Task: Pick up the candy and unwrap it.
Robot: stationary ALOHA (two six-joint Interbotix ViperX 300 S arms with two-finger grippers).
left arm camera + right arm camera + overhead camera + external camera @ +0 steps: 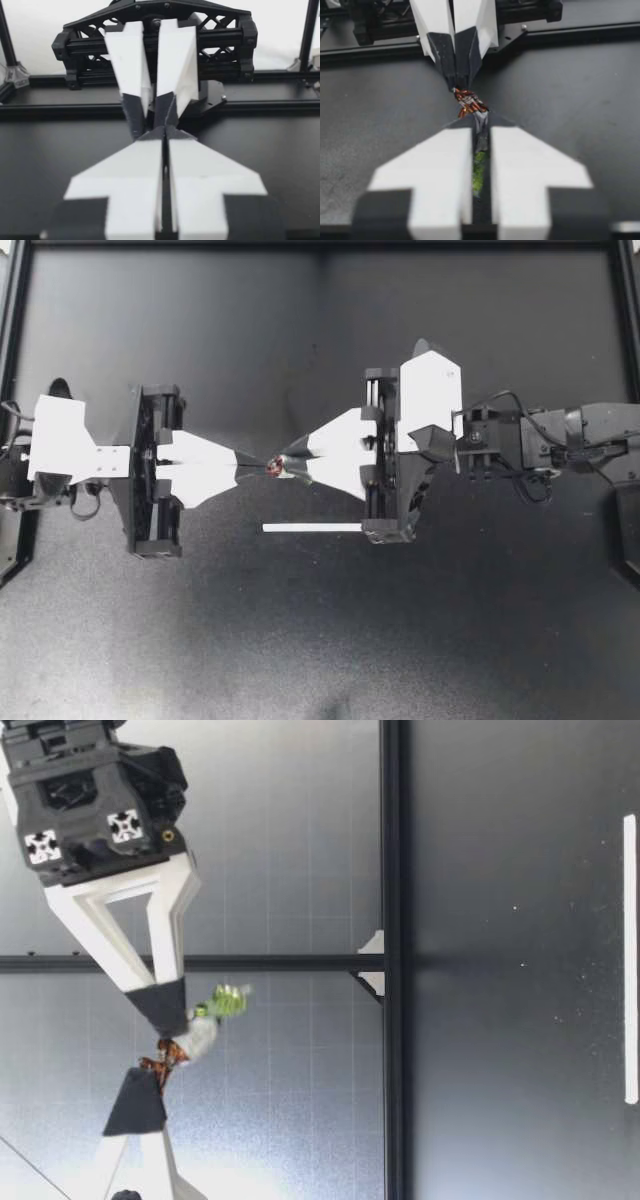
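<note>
The candy [273, 468] hangs in the air above the table, between my two grippers. My left gripper [252, 466] is shut on one twisted end of its wrapper. Facing it tip to tip, my right gripper [292, 462] is closing on the other end. In the low view a reddish-brown crinkled wrapper end [163, 1060] sits at my left gripper [140, 1082], with a silvery middle and a green tail [228, 1000] sticking out past my right gripper [172, 1020]. The right wrist view shows green wrapper [479, 172] between my right fingers and the reddish end [469, 104] ahead.
A thin white strip [312, 528] lies flat on the black table just below my right gripper in the top view, seen too as the white strip [629, 960] in the low view. Black frame rails border the table.
</note>
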